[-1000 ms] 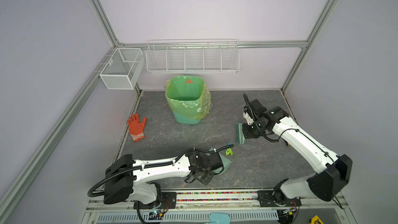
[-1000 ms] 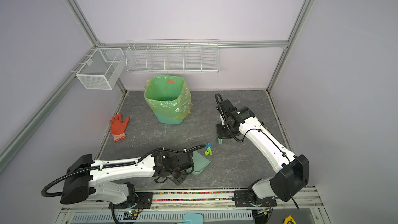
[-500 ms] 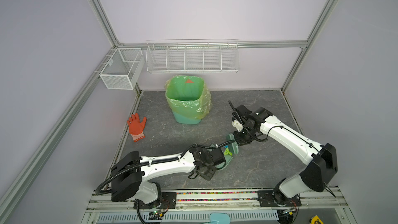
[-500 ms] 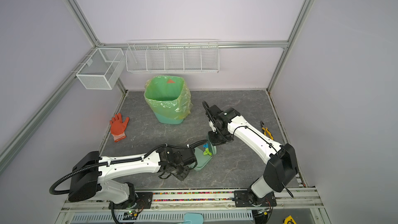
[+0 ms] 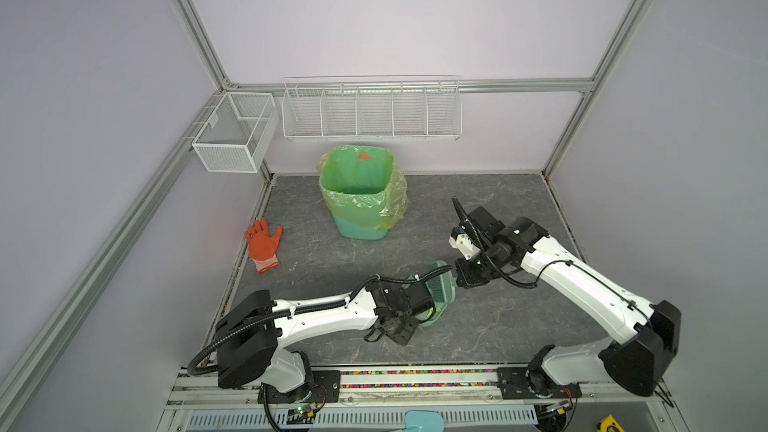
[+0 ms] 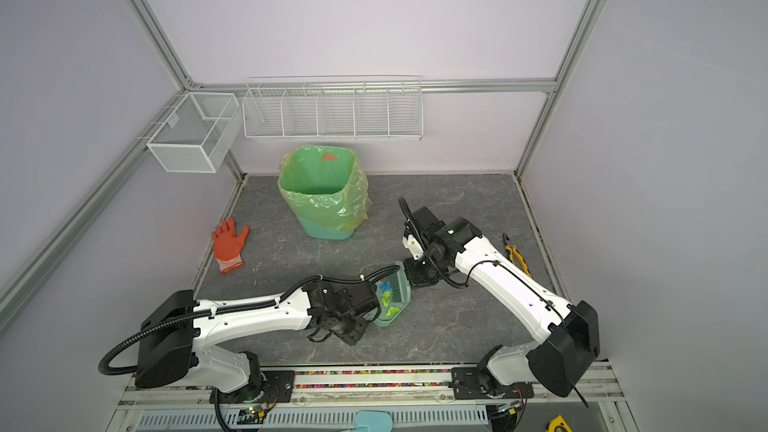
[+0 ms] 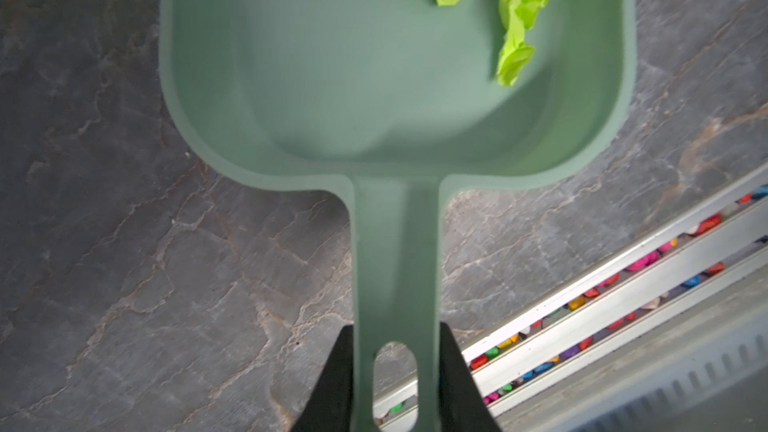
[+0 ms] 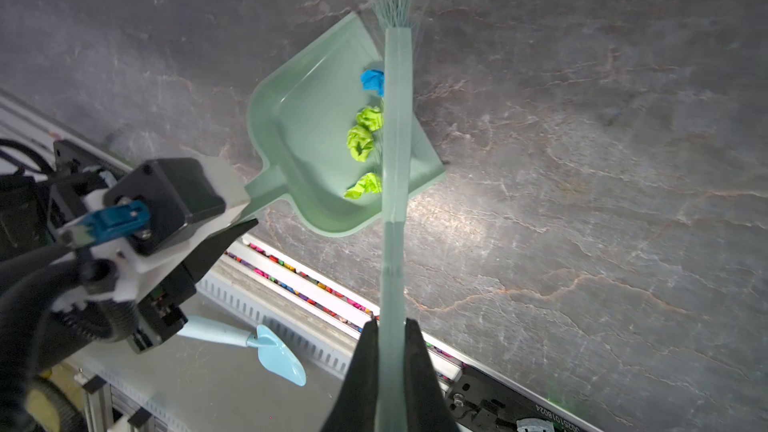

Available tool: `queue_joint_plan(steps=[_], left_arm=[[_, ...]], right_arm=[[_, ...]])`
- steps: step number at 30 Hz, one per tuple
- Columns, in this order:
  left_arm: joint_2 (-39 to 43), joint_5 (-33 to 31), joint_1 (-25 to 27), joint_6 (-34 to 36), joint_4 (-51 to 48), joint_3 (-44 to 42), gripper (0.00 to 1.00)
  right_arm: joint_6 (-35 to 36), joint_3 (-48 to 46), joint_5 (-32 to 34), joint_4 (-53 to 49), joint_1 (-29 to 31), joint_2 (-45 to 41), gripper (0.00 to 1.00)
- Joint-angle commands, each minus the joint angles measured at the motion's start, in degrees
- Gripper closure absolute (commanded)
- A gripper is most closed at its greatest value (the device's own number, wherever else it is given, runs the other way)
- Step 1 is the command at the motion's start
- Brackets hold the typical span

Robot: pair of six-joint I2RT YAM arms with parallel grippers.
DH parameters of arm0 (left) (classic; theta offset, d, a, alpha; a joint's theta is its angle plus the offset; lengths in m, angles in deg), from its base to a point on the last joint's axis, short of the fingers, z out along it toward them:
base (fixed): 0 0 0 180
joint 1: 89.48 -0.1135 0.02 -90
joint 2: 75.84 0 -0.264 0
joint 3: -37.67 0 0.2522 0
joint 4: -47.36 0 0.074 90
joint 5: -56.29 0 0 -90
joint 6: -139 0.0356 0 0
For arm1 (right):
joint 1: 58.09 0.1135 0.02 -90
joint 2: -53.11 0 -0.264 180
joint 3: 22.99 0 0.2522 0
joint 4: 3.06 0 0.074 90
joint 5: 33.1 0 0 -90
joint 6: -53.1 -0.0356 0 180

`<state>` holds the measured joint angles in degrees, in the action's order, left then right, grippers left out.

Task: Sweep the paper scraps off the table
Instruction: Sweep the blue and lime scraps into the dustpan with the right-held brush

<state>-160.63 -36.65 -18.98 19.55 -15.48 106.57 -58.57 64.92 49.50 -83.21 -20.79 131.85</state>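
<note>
- Four paper scraps lie in the dustpan, ahead of the left end effector clamping its handle.
- Across its mouth, the right end effector grips the brush.

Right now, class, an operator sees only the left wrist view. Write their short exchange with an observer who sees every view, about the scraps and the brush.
Operator: I see two green scraps in the dustpan. Any more?
Observer: Yes, a blue scrap lies in it too, near the open edge.
Operator: Where is the brush?
Observer: Across the dustpan's mouth, its handle clamped in the right gripper.
</note>
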Motion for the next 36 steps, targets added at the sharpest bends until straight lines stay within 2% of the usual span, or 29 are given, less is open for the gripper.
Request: queue_joint_plan(steps=[1,7,14,23,28,36], left_arm=[[-0.72,0.35,-0.35,0.62,0.39,-0.45,1.0],[-0.97,0.22,-0.36,0.37,0.65,-0.47,1.0],[-1.05,0.12,-0.36,0.21,0.25,-0.49,1.0],[-0.2,-0.49,-0.6,-0.26,0.61,-1.55,1.0],[0.31,-0.55,-0.63,-0.76,1.02,-2.53,1.0],[0.16,-0.87,-0.89,-0.34,1.29,-2.49,1.0]], right_arm=[[-3.76,-1.88,3.05,1.58,-2.14,-2.31,0.93],[-4.93,-1.43,5.98,4.93,-2.84,-1.7,0.93],[-4.48,2.63,7.22,9.96,-2.71,4.44,0.93],[-3.6,4.18,2.37,14.01,-0.45,9.86,0.93],[-4.34,1.43,-0.8,14.56,2.3,8.72,0.93],[-8.4,-3.45,0.41,14.1,4.74,1.62,0.93]])
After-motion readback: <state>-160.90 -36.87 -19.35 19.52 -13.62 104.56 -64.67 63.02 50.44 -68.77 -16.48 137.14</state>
